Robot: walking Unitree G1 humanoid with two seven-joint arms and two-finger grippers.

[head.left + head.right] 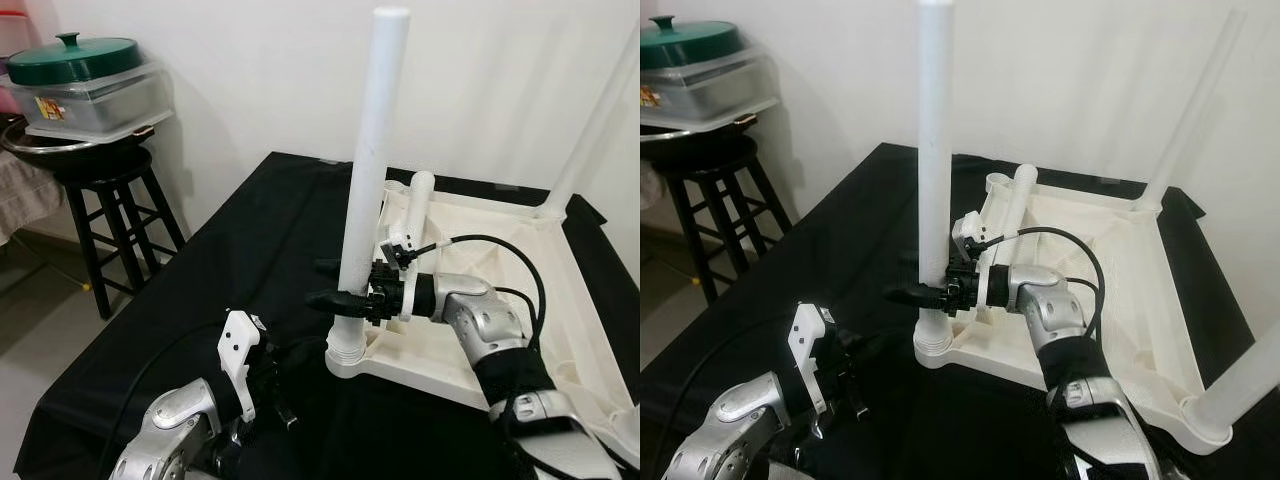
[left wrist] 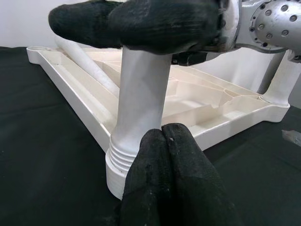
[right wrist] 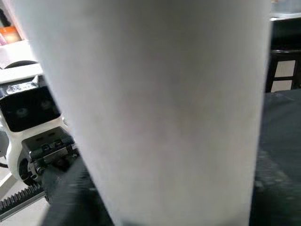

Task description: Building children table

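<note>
A white children's table (image 1: 478, 345) lies upside down on a black cloth (image 1: 250, 250). A white table leg (image 1: 371, 150) stands upright in the near-left corner socket (image 1: 345, 357). My right gripper (image 1: 330, 283) is shut on this leg low down, one black finger on each side; the leg (image 3: 155, 108) is very close in the right wrist view. My left gripper (image 2: 171, 179) hovers low by the socket with its fingers pressed together and nothing between them, just short of the leg's threaded base (image 2: 123, 157). Another loose leg (image 1: 419, 203) rests slanted inside the tabletop.
Two more legs stand fitted, at the far right corner (image 1: 592, 125) and the near right corner (image 1: 1240, 382). A black stool (image 1: 110, 205) at the left carries a pan, a plastic box and a green lid (image 1: 72, 58). A white wall runs behind.
</note>
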